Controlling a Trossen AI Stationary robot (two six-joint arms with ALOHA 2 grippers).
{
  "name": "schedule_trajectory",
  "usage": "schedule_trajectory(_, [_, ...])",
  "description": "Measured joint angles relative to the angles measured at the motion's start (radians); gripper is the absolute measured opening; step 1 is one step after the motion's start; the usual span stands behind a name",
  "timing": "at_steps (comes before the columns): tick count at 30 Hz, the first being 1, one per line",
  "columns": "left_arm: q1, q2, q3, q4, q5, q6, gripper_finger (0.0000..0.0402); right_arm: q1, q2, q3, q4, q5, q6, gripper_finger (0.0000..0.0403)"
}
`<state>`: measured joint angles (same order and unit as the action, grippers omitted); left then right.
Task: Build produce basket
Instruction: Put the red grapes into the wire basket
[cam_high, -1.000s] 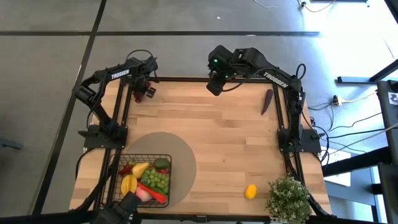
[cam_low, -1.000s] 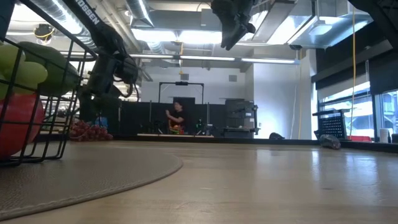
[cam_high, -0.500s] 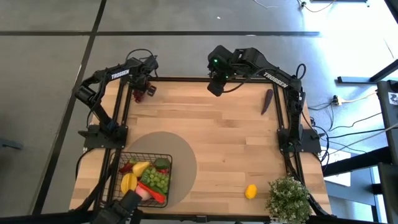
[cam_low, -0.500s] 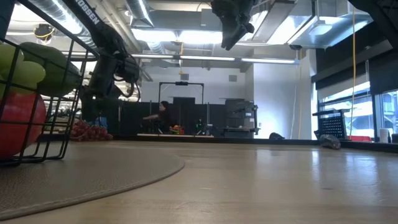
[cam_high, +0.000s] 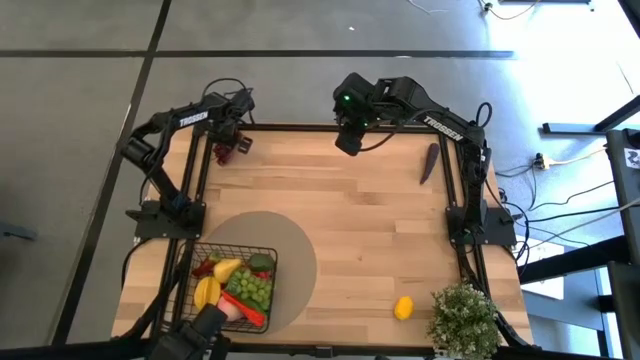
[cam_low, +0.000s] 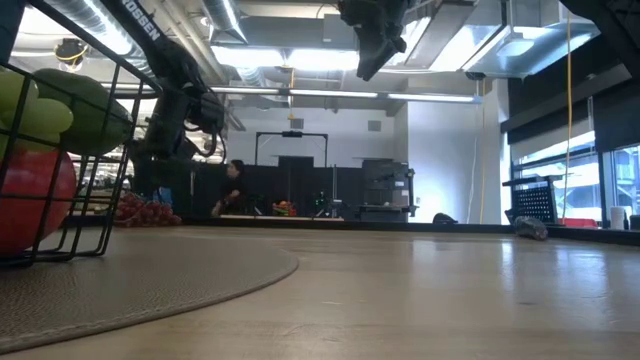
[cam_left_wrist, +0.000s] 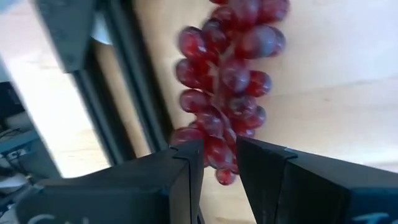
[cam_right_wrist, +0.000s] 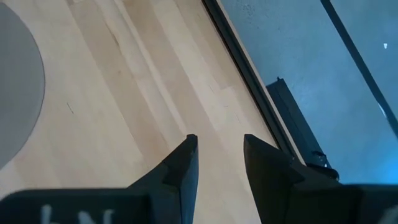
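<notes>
The basket (cam_high: 234, 283) sat at the near left of the worktop (cam_high: 340, 220) in the high view, half on the round tan mat (cam_high: 290, 250), holding green grapes (cam_high: 254, 290), yellow fruits (cam_high: 215, 282) and a red piece. The eggplant (cam_high: 429, 163) lay by the far right edge, its long axis running near-to-far, slightly tilted; the lemon (cam_high: 403, 307) sat near the potted plant (cam_high: 463, 318). The left end effector (cam_high: 228, 143) hung over the red grapes (cam_high: 224, 152) at the far left corner. The right end effector (cam_high: 346, 140) was at the far edge. The low view alone showed the right end effector raised high, and a person in the room beyond. The left wrist view showed the fingers (cam_left_wrist: 186, 174) part open above the cluster's end. The right wrist view showed its fingers (cam_right_wrist: 186, 163) apart, empty.
</notes>
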<state>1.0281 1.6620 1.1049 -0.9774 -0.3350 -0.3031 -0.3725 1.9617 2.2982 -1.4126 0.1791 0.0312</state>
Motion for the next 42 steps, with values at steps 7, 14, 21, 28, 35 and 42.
schedule_trajectory(7, [0.01,0.031,0.0,-0.038,0.048,0.104,0.0084,0.0,0.0,0.0,-0.001,0.0,-0.04,0.0119])
schedule_trajectory(14, [0.004,0.061,0.0,-0.038,0.008,0.131,0.0084,0.0,0.0,0.0,-0.001,0.0,-0.066,0.0119])
schedule_trajectory(21, [0.003,0.067,0.0,-0.039,0.003,0.131,0.0084,0.0,0.0,0.0,0.0,0.0,-0.08,0.0119])
schedule_trajectory(28, [0.003,0.067,0.0,-0.054,0.011,0.157,0.0084,-0.003,0.0,0.0,0.001,0.0,-0.096,0.0119])
schedule_trajectory(35, [0.003,0.067,0.0,-0.046,0.02,0.157,0.0084,-0.015,0.0,0.0,0.002,0.0,-0.094,0.0119])
schedule_trajectory(42, [0.014,0.067,0.0,-0.039,0.054,0.161,0.0084,-0.03,0.0,0.0,0.002,0.0,-0.093,0.0119])
